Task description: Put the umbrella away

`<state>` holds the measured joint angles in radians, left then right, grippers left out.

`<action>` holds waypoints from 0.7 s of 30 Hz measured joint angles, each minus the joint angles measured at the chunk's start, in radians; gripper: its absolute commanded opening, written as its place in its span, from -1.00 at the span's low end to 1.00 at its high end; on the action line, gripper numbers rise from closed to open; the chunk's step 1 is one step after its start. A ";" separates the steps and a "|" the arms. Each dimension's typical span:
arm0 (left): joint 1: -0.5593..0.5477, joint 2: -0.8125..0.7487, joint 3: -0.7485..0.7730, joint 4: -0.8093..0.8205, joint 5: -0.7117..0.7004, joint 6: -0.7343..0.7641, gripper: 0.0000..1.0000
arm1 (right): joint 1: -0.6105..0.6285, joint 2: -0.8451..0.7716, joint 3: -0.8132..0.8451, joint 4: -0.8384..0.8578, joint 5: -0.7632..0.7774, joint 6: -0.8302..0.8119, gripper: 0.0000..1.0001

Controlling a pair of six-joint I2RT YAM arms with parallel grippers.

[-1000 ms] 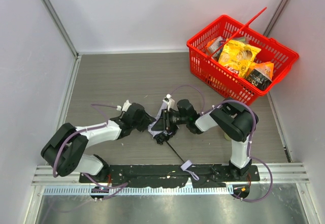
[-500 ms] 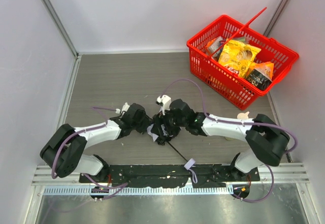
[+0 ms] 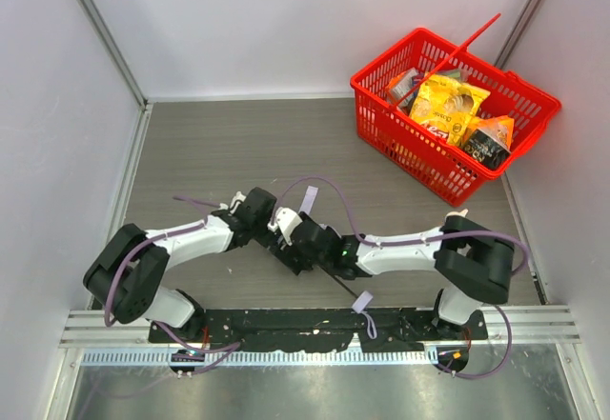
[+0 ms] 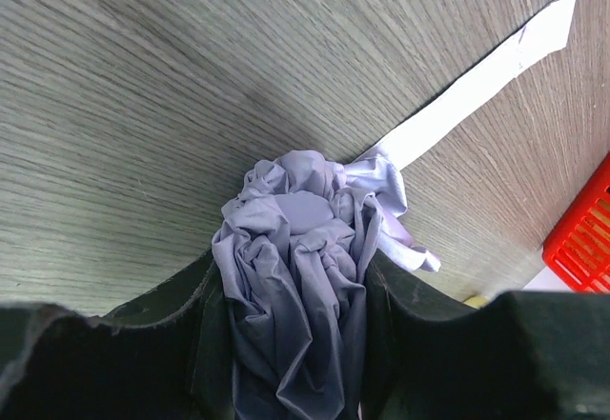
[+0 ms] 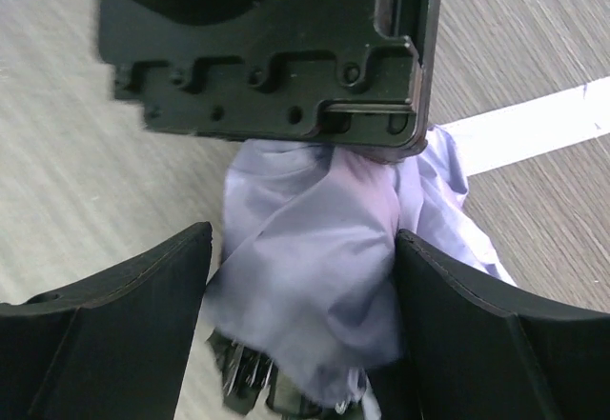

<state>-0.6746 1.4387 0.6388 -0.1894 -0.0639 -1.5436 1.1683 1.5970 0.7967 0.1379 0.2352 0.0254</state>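
The umbrella [image 4: 295,239] is a bunch of pale lavender fabric, and my left gripper [image 4: 291,282] is shut on it, both fingers pressed into the folds. Its white closing strap [image 4: 477,87] lies loose on the table. In the right wrist view my right gripper [image 5: 300,282] stands open around the same fabric [image 5: 315,249], just below the left gripper's black body [image 5: 276,49]. Its right finger [image 5: 467,315] touches the cloth, and there is a gap at the left one. From above, the two grippers [image 3: 272,225] [image 3: 294,241] meet over the fabric and hide it. The black shaft [image 3: 335,285] and pale handle [image 3: 361,301] trail toward the near edge.
A red basket [image 3: 405,149] with yellow and dark snack bags stands at the back right, one handle raised. The black base rail [image 3: 286,325] runs along the near edge. Grey walls close in the table on the left, back and right.
My right gripper let go of the fabric and opened wide, and it turned beside the left gripper. The left gripper kept its hold. The strap flipped out.
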 measured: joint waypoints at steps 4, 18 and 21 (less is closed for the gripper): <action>0.003 0.014 0.019 -0.030 0.011 -0.021 -1.00 | 0.001 0.110 0.030 0.008 0.093 -0.006 0.58; 0.013 0.014 0.008 -0.010 0.028 -0.014 0.24 | -0.020 0.159 0.038 0.069 0.087 0.004 -0.98; 0.012 -0.020 -0.027 0.050 0.023 0.019 0.71 | -0.090 0.130 -0.001 0.111 -0.063 0.046 -0.98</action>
<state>-0.6628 1.4189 0.6121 -0.1390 -0.0410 -1.5246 1.0786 1.7267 0.7959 0.2493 0.1722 0.0715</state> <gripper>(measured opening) 0.666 0.484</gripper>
